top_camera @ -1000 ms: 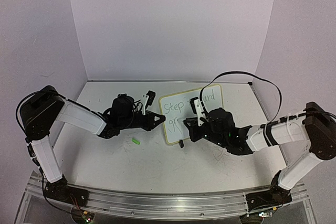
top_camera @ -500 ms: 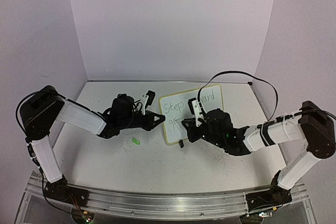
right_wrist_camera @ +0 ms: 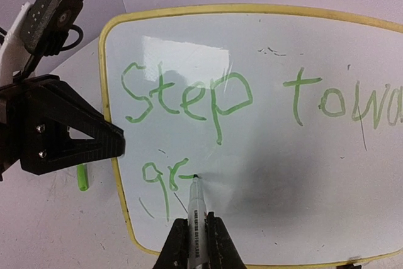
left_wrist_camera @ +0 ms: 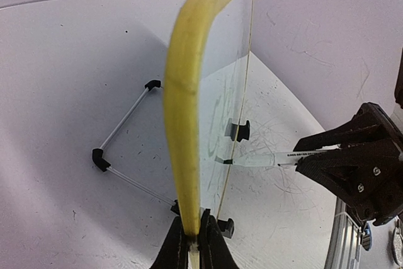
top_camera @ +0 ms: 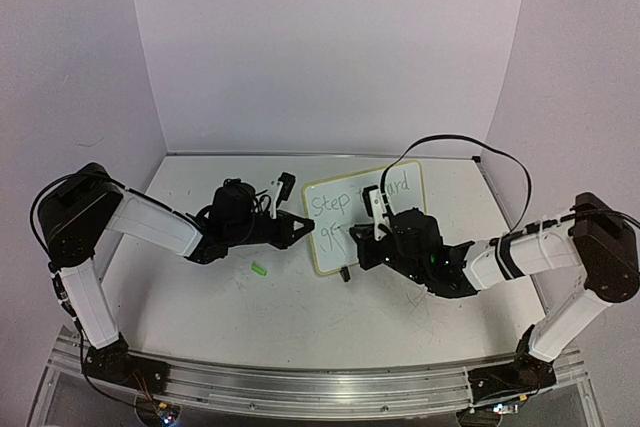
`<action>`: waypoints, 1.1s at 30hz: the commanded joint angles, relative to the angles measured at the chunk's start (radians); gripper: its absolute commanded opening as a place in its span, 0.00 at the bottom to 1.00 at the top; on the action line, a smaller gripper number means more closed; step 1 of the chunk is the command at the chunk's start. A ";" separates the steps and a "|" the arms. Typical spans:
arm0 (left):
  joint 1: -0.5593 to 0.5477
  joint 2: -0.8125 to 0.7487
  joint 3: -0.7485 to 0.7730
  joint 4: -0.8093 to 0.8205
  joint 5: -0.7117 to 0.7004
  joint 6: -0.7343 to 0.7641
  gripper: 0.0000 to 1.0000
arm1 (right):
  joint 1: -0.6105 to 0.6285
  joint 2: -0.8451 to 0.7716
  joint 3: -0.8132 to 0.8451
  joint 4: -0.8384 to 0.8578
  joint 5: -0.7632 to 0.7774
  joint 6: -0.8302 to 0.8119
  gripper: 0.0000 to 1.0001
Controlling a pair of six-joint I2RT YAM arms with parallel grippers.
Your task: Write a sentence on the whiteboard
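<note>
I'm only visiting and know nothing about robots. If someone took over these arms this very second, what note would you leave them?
Left gripper: shut on the whiteboard at its yellow rim, steadying it on its wire stand.
Right gripper: shut on a marker, tip touching the board.
Done: the sentence so far reads "Step toward" in green on the top line, with "gr" begun below.
Left: the rest of the second line; the clamp probably should hold meanwhile.
A small green piece, likely the cap, lies on the table.

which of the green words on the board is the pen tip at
The unfinished "gr" on the lower line: the marker tip touches its r's stroke. "Step" and "toward" sit on the line above.
</note>
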 commanded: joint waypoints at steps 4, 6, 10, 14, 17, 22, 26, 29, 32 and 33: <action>0.003 -0.038 0.008 -0.023 -0.028 0.035 0.00 | -0.010 -0.020 0.009 0.034 0.082 -0.012 0.00; 0.003 -0.037 0.008 -0.023 -0.029 0.035 0.00 | -0.010 -0.018 0.010 0.047 0.066 -0.017 0.00; 0.003 -0.035 0.012 -0.023 -0.027 0.035 0.00 | -0.011 -0.015 0.005 0.066 0.020 -0.031 0.00; 0.002 -0.036 0.012 -0.025 -0.028 0.036 0.00 | -0.010 -0.016 -0.002 0.077 -0.006 -0.036 0.00; 0.002 -0.036 0.011 -0.025 -0.028 0.036 0.00 | -0.010 -0.012 0.001 0.073 -0.017 -0.035 0.00; 0.003 -0.038 0.008 -0.025 -0.030 0.038 0.00 | -0.007 -0.006 0.004 0.036 -0.035 -0.022 0.00; 0.003 -0.038 0.008 -0.025 -0.031 0.041 0.00 | -0.002 -0.003 -0.005 0.004 -0.040 -0.009 0.00; 0.003 -0.036 0.009 -0.025 -0.031 0.041 0.00 | 0.001 0.002 -0.009 -0.016 -0.041 0.007 0.00; 0.003 -0.038 0.007 -0.025 -0.033 0.042 0.00 | 0.002 0.006 -0.011 -0.036 -0.041 0.018 0.00; 0.003 -0.039 0.006 -0.025 -0.034 0.043 0.00 | 0.001 0.007 -0.011 -0.041 -0.041 0.021 0.00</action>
